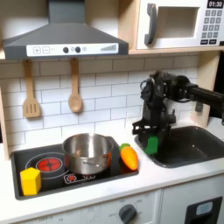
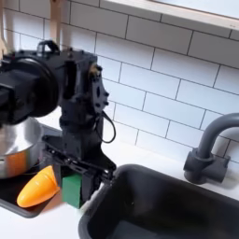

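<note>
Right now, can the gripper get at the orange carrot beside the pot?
Probably yes. The gripper holds a green block right beside the carrot, with nothing between them; the pot stands behind. Its jaws are occupied, though.

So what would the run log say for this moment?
gripper: shut on green block | position: between carrot and sink | pot: on stove
</note>
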Robot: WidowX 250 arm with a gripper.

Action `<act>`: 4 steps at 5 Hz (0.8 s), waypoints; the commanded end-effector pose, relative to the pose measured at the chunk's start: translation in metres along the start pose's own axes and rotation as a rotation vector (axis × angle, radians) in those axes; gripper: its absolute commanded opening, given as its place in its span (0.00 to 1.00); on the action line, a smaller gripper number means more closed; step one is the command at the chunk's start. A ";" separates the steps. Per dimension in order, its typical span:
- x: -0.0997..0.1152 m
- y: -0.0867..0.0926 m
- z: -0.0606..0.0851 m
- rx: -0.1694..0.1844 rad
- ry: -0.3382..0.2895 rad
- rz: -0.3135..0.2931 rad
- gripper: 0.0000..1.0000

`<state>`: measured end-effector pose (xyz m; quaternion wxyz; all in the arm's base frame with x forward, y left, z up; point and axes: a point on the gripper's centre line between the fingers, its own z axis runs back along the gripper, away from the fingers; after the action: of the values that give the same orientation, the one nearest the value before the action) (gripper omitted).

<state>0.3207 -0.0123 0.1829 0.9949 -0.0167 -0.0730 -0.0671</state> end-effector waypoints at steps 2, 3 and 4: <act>0.025 0.022 0.051 0.062 -0.128 0.082 0.00; 0.031 0.040 0.063 0.115 -0.167 0.136 0.00; 0.036 0.057 0.074 0.160 -0.204 0.181 0.00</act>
<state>0.3516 0.0426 0.2592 0.9831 0.0485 -0.1738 0.0322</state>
